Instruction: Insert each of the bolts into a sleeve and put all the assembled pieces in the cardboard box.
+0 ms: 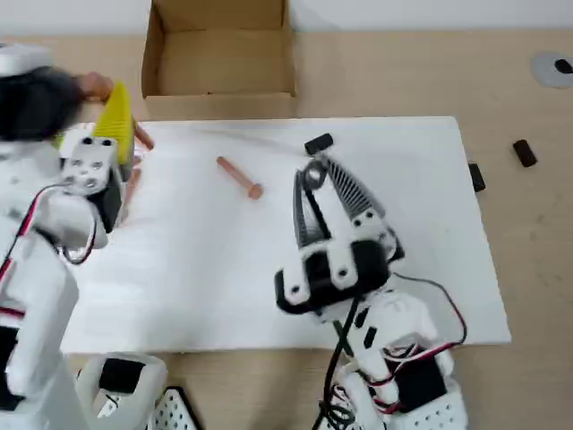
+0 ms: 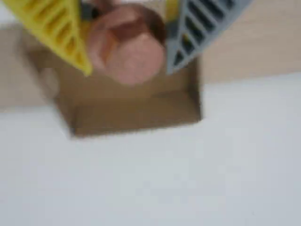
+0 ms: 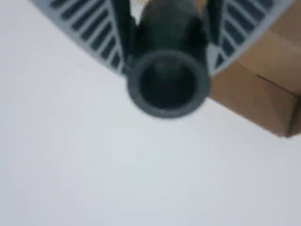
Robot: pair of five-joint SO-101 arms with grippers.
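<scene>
Left gripper was clamped shut on one bolt, right gripper on one sleeve. One loose bolt lay mid-table, three loose sleeves further right, one cardboard box at the far edge.

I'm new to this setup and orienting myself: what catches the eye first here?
The left gripper clamps a pink bolt at the white mat's left edge, while the right gripper holds a dark sleeve mid-mat. A second bolt lies loose between them, near the cardboard box.
</scene>
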